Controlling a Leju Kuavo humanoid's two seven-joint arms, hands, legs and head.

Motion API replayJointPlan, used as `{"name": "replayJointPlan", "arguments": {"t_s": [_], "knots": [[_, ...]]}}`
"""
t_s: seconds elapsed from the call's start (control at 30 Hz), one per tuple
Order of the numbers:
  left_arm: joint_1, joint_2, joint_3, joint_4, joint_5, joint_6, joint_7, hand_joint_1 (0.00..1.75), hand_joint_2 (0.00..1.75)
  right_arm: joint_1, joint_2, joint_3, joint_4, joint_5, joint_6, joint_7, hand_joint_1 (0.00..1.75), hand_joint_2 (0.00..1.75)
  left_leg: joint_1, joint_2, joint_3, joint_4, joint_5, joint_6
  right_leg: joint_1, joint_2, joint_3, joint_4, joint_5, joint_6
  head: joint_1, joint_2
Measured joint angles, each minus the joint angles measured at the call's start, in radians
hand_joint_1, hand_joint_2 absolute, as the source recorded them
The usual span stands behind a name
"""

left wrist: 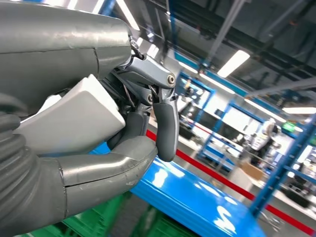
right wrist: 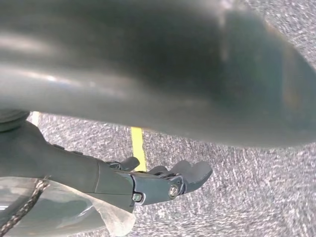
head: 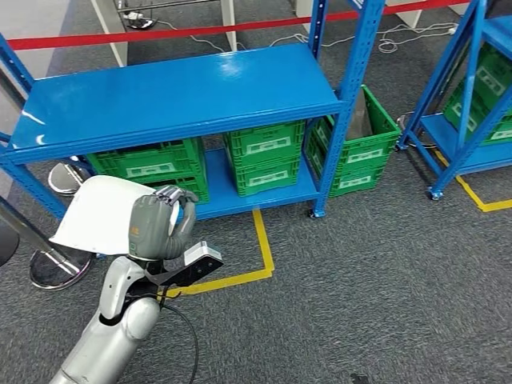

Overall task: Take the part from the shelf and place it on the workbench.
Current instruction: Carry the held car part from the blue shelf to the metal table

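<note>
Head view has the left hand (head: pixel 158 226) gripping a white part (head: pixel 99 214), a flat, curved panel, held in front of the blue shelf (head: pixel 175 94) and off it, near the shelf's lower left corner. Left wrist view confirms the hold: the thumb and darker fingers (left wrist: pixel 166 126) are clamped on one edge of the white part (left wrist: pixel 74 118), with the blue shelf surface (left wrist: pixel 193 197) passing behind the hand.

Under the shelf's upper deck sit green crates (head: pixel 264 156), and another blue rack (head: pixel 477 96) stands well to the right of the shelf. Yellow floor tape (head: pixel 263 240) runs from the shelf's front edge across the grey carpet.

Right wrist view looks at the carpet and a strip of yellow tape (right wrist: pixel 137 143); the right hand (right wrist: pixel 164 180) hangs with its fingers loosely extended and nothing between them, so it looks empty and slack.

As a judgement, step 1, lifting the part from the shelf, looks done. Step 2 is left: no workbench appears near the shelf, so the robot likely has to turn or walk to one, then set the part down and release it.
</note>
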Motion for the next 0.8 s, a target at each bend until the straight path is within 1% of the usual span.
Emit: {"name": "replayJointPlan", "arguments": {"t_s": [0.03, 0.07, 0.1, 0.13, 0.17, 0.2, 0.23, 0.27, 0.3, 0.33, 0.37, 0.4, 0.43, 0.47, 0.5, 0.53, 0.57, 0.6, 0.63, 0.67, 0.7, 0.73, 0.77, 0.8], "knots": [[-0.001, 0.000, 0.000, 0.000, 0.000, 0.000, 0.000, 1.75, 1.75, -0.001, 0.000, 0.000, 0.000, 0.000, 0.000, 0.000, 0.00, 0.00, 0.000, -0.027, 0.030, -0.065, 0.027, 0.008, 0.001, 0.012, -0.003, 0.001, 0.003, 0.003, 0.001, 0.000], [-0.002, 0.000, 0.000, 0.000, 0.000, 0.000, 0.000, 1.75, 1.75, -0.002, 0.001, 0.000, 0.000, 0.000, 0.000, 0.000, 0.00, 0.00, 0.000, -0.050, 0.051, -0.113, 0.041, 0.014, -0.002, 0.024, -0.008, 0.002, 0.006, 0.007, 0.002, 0.000], [-0.003, 0.000, -0.001, 0.001, -0.001, 0.001, 0.000, 1.75, 1.75, -0.002, 0.001, 0.000, 0.000, 0.000, 0.000, 0.000, 0.00, 0.00, -0.001, -0.067, 0.060, -0.138, 0.045, 0.018, -0.005, 0.034, -0.015, 0.003, 0.010, 0.013, 0.001, 0.000], [-0.004, -0.001, -0.001, 0.001, -0.001, 0.001, 0.000, 1.75, 1.75, -0.002, 0.001, 0.000, 0.000, 0.000, 0.000, 0.000, 0.00, 0.00, -0.002, -0.069, 0.060, -0.145, 0.044, 0.019, -0.008, 0.045, -0.021, 0.002, 0.015, 0.020, 0.001, 0.000], [-0.005, -0.002, -0.001, 0.001, -0.001, 0.002, 0.000, 1.75, 1.75, 0.000, 0.001, 0.000, 0.000, 0.000, 0.000, 0.000, 0.00, 0.00, -0.003, -0.059, 0.061, -0.152, 0.047, 0.019, -0.011, 0.056, -0.026, 0.000, 0.020, 0.028, -0.001, 0.000], [-0.006, -0.004, -0.001, 0.001, -0.001, 0.002, 0.000, 1.75, 1.75, 0.002, 0.000, 0.000, 0.000, 0.000, 0.000, 0.000, 0.00, 0.00, -0.001, -0.046, 0.062, -0.159, 0.052, 0.019, -0.011, 0.050, -0.032, 0.002, 0.019, 0.034, -0.001, 0.000], [-0.007, -0.006, -0.001, 0.001, -0.001, 0.003, -0.001, 1.75, 1.75, 0.004, 0.000, 0.000, 0.000, 0.000, 0.000, 0.000, 0.00, 0.00, 0.001, -0.032, 0.063, -0.166, 0.057, 0.021, -0.010, 0.030, -0.042, 0.015, 0.008, 0.039, 0.002, 0.000], [-0.008, -0.008, -0.001, 0.002, 0.000, 0.004, -0.002, 1.75, 1.75, 0.003, 0.000, 0.000, 0.000, 0.000, -0.001, 0.000, 0.00, 0.00, 0.004, -0.017, 0.064, -0.173, 0.062, 0.024, -0.008, 0.002, -0.060, 0.047, -0.014, 0.045, 0.005, 0.000], [-0.008, -0.010, -0.001, 0.002, 0.002, 0.005, -0.003, 1.75, 1.75, 0.002, 0.000, 0.000, 0.000, 0.000, -0.001, 0.001, 0.00, 0.00, 0.005, -0.001, 0.064, -0.176, 0.065, 0.025, -0.009, -0.032, -0.086, 0.102, -0.047, 0.050, 0.008, 0.000], [-0.007, -0.010, -0.001, 0.003, 0.003, 0.006, -0.004, 1.75, 1.75, 0.000, 0.000, 0.000, 0.000, -0.001, -0.002, 0.002, 0.00, 0.00, 0.004, 0.015, 0.062, -0.176, 0.066, 0.027, -0.011, -0.053, -0.116, 0.169, -0.082, 0.057, 0.010, 0.000], [-0.006, -0.010, -0.001, 0.005, 0.004, 0.006, -0.004, 1.75, 1.75, -0.001, 0.000, 0.000, 0.000, -0.001, -0.002, 0.004, 0.00, 0.00, 0.004, 0.032, 0.061, -0.176, 0.066, 0.027, -0.013, -0.063, -0.142, 0.230, -0.107, 0.064, 0.010, 0.000], [-0.004, -0.010, -0.001, 0.007, 0.005, 0.007, -0.005, 1.75, 1.75, -0.001, 0.000, 0.000, 0.000, -0.001, -0.003, 0.007, 0.00, 0.00, 0.004, 0.049, 0.060, -0.176, 0.066, 0.027, -0.016, -0.068, -0.153, 0.265, -0.116, 0.069, 0.010, 0.000], [-0.004, -0.010, -0.001, 0.009, 0.005, 0.008, -0.005, 1.75, 1.75, 0.001, 0.000, 0.000, 0.000, -0.001, -0.003, 0.009, 0.00, 0.00, 0.004, 0.064, 0.059, -0.175, 0.066, 0.027, -0.019, -0.072, -0.146, 0.262, -0.108, 0.073, 0.010, 0.000], [-0.003, -0.010, -0.002, 0.010, 0.006, 0.009, -0.006, 1.75, 1.75, 0.002, -0.001, -0.001, 0.000, -0.001, -0.004, 0.012, 0.00, 0.00, 0.004, 0.078, 0.060, -0.175, 0.066, 0.025, -0.021, -0.079, -0.117, 0.219, -0.084, 0.075, 0.010, 0.000], [-0.003, -0.010, -0.002, 0.010, 0.007, 0.010, -0.006, 1.75, 1.75, 0.002, -0.001, -0.001, 0.000, 0.000, -0.004, 0.012, 0.00, 0.00, 0.004, 0.090, 0.061, -0.174, 0.065, 0.023, -0.022, -0.095, -0.074, 0.149, -0.054, 0.076, 0.010, 0.000], [-0.003, -0.010, -0.001, 0.010, 0.008, 0.011, -0.006, 1.75, 1.75, 0.001, -0.001, -0.001, 0.000, 0.001, -0.004, 0.012, 0.00, 0.00, 0.001, 0.100, 0.061, -0.173, 0.063, 0.018, -0.019, -0.119, -0.030, 0.078, -0.033, 0.074, 0.011, 0.000], [-0.003, -0.010, -0.001, 0.010, 0.008, 0.011, -0.006, 1.75, 1.75, 0.000, -0.002, -0.001, 0.000, 0.002, -0.004, 0.012, 0.00, 0.00, -0.002, 0.110, 0.061, -0.171, 0.061, 0.013, -0.016, -0.135, 0.002, 0.025, -0.019, 0.068, 0.010, 0.000], [-0.004, -0.009, -0.002, 0.010, 0.008, 0.011, -0.007, 1.75, 1.75, -0.002, -0.002, -0.001, 0.000, 0.003, -0.004, 0.012, 0.00, 0.00, -0.006, 0.119, 0.061, -0.168, 0.060, 0.007, -0.014, -0.146, 0.020, -0.006, -0.014, 0.061, 0.008, 0.000], [-0.004, -0.009, -0.002, 0.010, 0.009, 0.011, -0.007, 1.75, 1.75, -0.002, -0.002, -0.001, 0.000, 0.005, -0.003, 0.012, 0.00, 0.00, -0.008, 0.127, 0.061, -0.166, 0.059, 0.003, -0.011, -0.144, 0.022, -0.014, -0.015, 0.052, 0.007, 0.000], [-0.004, -0.009, -0.003, 0.010, 0.010, 0.011, -0.008, 1.75, 1.75, -0.001, -0.002, -0.001, 0.000, 0.005, -0.003, 0.012, 0.00, 0.00, -0.008, 0.137, 0.062, -0.165, 0.059, -0.002, -0.011, -0.131, 0.018, -0.013, -0.012, 0.043, 0.005, 0.000], [-0.005, -0.010, -0.003, 0.010, 0.011, 0.011, -0.009, 1.75, 1.75, 0.001, -0.002, -0.001, 0.000, 0.006, -0.002, 0.012, 0.00, 0.00, -0.005, 0.137, 0.061, -0.161, 0.055, -0.007, -0.012, -0.121, 0.016, -0.014, -0.010, 0.036, 0.005, 0.000], [-0.005, -0.011, -0.004, 0.010, 0.011, 0.011, -0.009, 1.75, 1.75, 0.001, -0.002, -0.001, 0.000, 0.006, -0.002, 0.012, 0.00, 0.00, -0.002, 0.121, 0.057, -0.147, 0.042, -0.012, -0.013, -0.111, 0.015, -0.014, -0.007, 0.029, 0.004, 0.000], [-0.005, -0.011, -0.005, 0.010, 0.011, 0.011, -0.010, 1.75, 1.75, 0.001, -0.002, -0.001, 0.000, 0.006, -0.002, 0.012, 0.00, 0.00, 0.001, 0.097, 0.046, -0.117, 0.017, -0.016, -0.014, -0.100, 0.013, -0.016, -0.003, 0.022, 0.003, 0.000], [-0.003, -0.011, -0.006, 0.010, 0.011, 0.011, -0.010, 1.75, 1.75, -0.001, -0.002, -0.001, 0.000, 0.006, -0.001, 0.012, 0.00, 0.00, 0.003, 0.067, 0.025, -0.064, -0.017, -0.020, -0.016, -0.089, 0.012, -0.016, -0.001, 0.017, 0.002, 0.000]]}}
